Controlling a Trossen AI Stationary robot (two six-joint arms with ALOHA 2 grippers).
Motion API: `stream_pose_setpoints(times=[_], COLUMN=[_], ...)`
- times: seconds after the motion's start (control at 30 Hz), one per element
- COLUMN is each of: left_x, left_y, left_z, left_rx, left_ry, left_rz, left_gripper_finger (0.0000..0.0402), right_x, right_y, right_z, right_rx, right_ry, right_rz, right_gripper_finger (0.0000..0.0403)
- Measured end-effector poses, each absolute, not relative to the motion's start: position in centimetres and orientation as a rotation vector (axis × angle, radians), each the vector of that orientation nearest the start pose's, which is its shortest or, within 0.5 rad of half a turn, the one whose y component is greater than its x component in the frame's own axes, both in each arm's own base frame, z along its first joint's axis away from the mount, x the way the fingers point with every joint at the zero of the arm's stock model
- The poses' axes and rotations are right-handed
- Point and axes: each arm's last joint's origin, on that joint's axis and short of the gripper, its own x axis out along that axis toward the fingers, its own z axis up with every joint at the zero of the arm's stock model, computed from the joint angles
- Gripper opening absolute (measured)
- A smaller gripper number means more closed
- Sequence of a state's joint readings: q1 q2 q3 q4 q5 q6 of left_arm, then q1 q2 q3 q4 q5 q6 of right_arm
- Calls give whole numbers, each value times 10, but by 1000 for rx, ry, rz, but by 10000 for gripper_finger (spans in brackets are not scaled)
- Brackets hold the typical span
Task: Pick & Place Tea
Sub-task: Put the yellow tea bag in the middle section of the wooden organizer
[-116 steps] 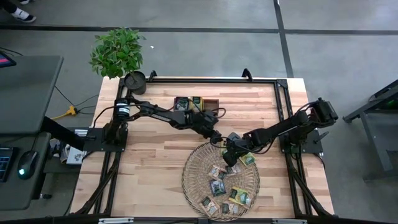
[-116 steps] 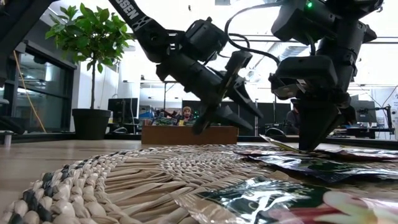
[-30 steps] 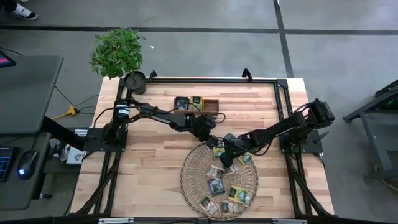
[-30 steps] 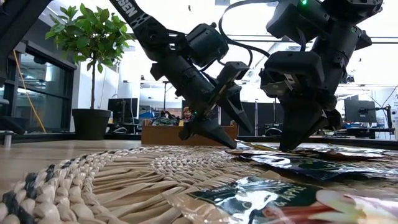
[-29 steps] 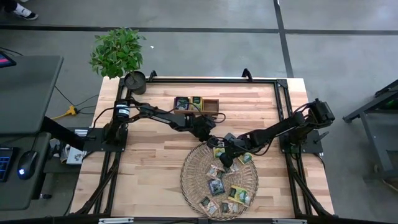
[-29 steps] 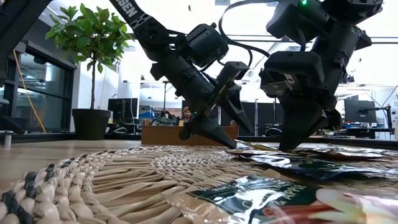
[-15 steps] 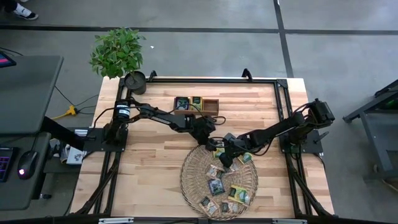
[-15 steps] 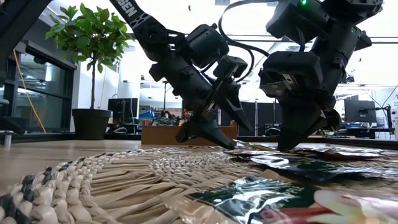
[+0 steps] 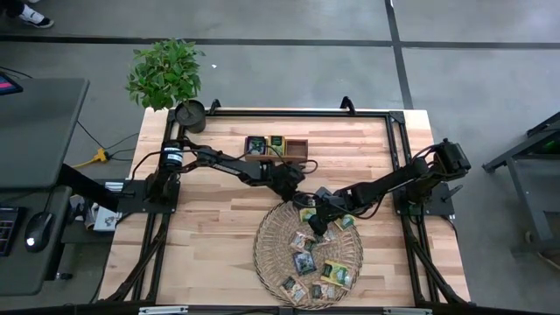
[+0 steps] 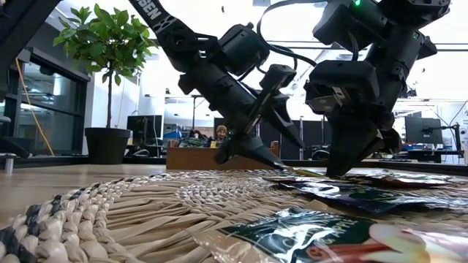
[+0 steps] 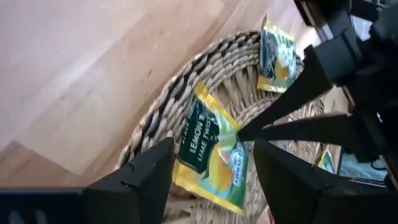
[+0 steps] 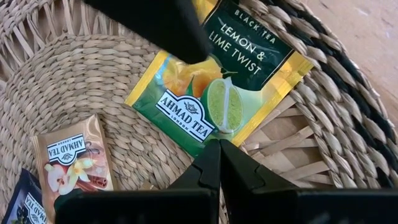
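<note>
From above I see my left gripper and right gripper meeting at the woven tray. On my left wrist camera, a green-yellow lemon tea sachet lies between wide jaws. Right wrist camera: closed jaws touch its edge.

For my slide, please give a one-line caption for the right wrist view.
Shut right gripper pins the edge of a Lemon & Lime Twist sachet on the woven tray.

wooden table — woven tray, wooden box
</note>
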State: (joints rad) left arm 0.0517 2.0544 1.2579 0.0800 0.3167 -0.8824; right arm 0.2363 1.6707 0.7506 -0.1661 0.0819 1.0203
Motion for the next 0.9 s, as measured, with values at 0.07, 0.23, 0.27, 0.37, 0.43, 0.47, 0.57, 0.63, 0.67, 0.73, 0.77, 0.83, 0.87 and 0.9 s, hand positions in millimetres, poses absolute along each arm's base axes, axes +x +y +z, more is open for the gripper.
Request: stream_pose_setpoints(times=[0.07,0.23,0.27,0.37,0.43,0.47,0.57,0.63,0.67,0.73,0.77,0.83,0.87,0.9], left_x=[428,426,426,426,426,426,426,426,426,426,426,426,426,426], left_y=[12,12,12,12,12,12,12,12,12,12,13,13,12,13], left_z=[141,139,139,139,139,139,139,139,139,139,139,139,139,139], left_rx=[-990,-998,-997,-997,-997,-997,-997,-996,-996,-995,-994,-994,-994,-994], left_ry=[800,830,828,827,826,825,826,824,825,823,822,823,823,823], left_rz=[62,67,67,69,70,69,70,70,71,74,76,77,76,76], left_gripper_finger=[206,164,155,125,103,91,53,23,12,7,8,4,2,2], right_x=[280,280,280,280,280,280,280,280,280,280,280,280,281,281], right_y=[65,65,65,65,65,65,65,65,65,65,65,65,65,65], right_z=[122,122,122,122,122,122,122,122,122,122,122,122,123,124], right_rx=[745,746,745,744,740,740,740,739,739,739,739,741,744,748], right_ry=[1030,1031,1031,1030,1031,1031,1032,1032,1032,1032,1032,1029,1026,1022], right_rz=[-413,-412,-413,-413,-410,-410,-408,-408,-408,-408,-408,-405,-400,-394], right_gripper_finger=[0,0,0,0,0,0,0,0,0,0,0,0,0,0])
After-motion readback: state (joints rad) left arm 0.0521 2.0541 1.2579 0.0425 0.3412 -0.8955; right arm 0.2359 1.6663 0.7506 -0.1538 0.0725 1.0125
